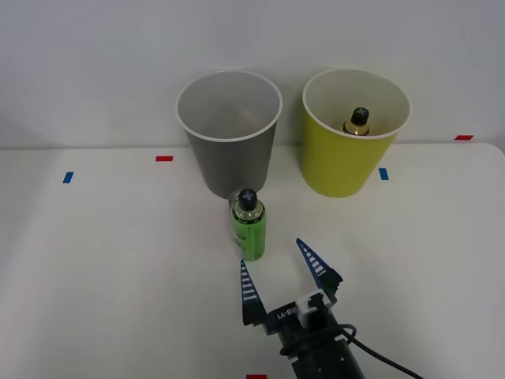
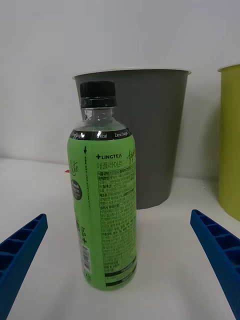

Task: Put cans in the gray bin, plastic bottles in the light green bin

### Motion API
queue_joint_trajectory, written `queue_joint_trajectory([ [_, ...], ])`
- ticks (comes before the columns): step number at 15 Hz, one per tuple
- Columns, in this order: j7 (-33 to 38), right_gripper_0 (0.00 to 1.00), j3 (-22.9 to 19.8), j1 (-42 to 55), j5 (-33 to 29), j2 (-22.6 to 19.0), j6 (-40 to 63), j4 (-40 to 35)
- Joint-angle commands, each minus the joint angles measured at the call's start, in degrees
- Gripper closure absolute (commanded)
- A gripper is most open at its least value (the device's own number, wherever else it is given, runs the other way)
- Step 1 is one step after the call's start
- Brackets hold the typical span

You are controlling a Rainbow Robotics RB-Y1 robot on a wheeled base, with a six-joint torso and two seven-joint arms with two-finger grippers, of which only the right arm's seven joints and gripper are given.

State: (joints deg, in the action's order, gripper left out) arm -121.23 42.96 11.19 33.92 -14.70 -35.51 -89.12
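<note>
On the white bench (image 1: pixel 118 260) a green bottle (image 1: pixel 249 225) stands upright, dark cap on top, just in front of the gray bin (image 1: pixel 230 154) and a little toward the side of the light green bin (image 1: pixel 347 158). The two bins stand side by side at the back of the bench, near the wall, close but apart — gray on the left, light green on the right. Inside the light green bin an amber bottle (image 1: pixel 357 122) shows its dark cap and neck; the inside of the gray bin looks pale, and what lies at its bottom I cannot tell. The right gripper (image 1: pixel 282 271) is just before the green bottle, on the robot's side and slightly to the right, with its two blue ribbed fingers (image 1: pixel 249 292) spread wide and nothing between them. In the wrist view the bottle (image 2: pixel 102 200) stands between the two fingers (image 2: pixel 20 255) and farther out than their tips, not touched by either (its printed label faces the camera, with Korean text on it). Behind it in that view rises the gray bin (image 2: pixel 155 135), and the light green bin (image 2: pixel 230 140) shows at the edge. Small red and blue tape marks (image 1: pixel 164 159) lie on the bench — some near the bins, one near the robot's edge.
</note>
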Motion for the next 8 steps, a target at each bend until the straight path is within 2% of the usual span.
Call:
queue_joint_trajectory([
  [1, -0.4, 0.0, 0.5, -4.6, 1.9, 2.0, 0.1, 4.7],
  [4, -0.4, 0.0, 0.5, -9.0, 3.5, 3.7, 0.1, 8.8],
  [8, -0.4, 0.0, 0.5, -12.2, 5.0, 3.7, 1.1, 9.1],
])
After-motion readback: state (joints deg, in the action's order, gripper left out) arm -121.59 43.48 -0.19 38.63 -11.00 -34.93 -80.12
